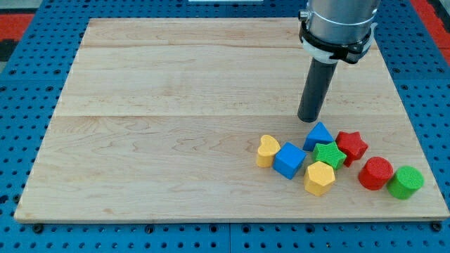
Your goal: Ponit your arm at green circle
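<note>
The green circle (pixel 406 182) sits close to the surface's (pixel 176 105) edge at the view's bottom right, the outermost block of the lot. Right against it, on the view's left, stands the red circle (pixel 376 173); the two look to be touching or very nearly so. Further from the green circle toward the view's left lies a tight cluster: a red star (pixel 351 145) up and to the left of it, a green star (pixel 328 154) beside that, and a blue block (pixel 318 135) of roughly triangular shape just above the green star. A yellow hexagon (pixel 319 177) lies about level with the green circle, below the green star. Beyond it come a blue cube (pixel 289 160) and then a yellow heart (pixel 267 150), the farthest block from the green circle.

The arm has no hand to open or close, only a dark rod. The tip (pixel 309 120) rests on the wood well apart from the green circle, up and to the view's left of it, just above the blue triangular block.
</note>
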Tool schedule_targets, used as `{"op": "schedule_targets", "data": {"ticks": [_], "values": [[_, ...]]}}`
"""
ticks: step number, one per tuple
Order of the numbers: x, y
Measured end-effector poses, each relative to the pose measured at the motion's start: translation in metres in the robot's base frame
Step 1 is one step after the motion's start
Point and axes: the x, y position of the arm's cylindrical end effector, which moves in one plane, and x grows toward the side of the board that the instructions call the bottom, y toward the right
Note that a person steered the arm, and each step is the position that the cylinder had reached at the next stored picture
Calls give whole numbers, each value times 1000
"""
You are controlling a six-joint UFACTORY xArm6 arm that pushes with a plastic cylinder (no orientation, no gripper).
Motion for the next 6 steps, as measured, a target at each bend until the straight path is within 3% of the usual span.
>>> {"op": "schedule_targets", "data": {"ticks": [2,4,5,6], "values": [[0,1],[-47,14],[-81,102],[-66,192]]}}
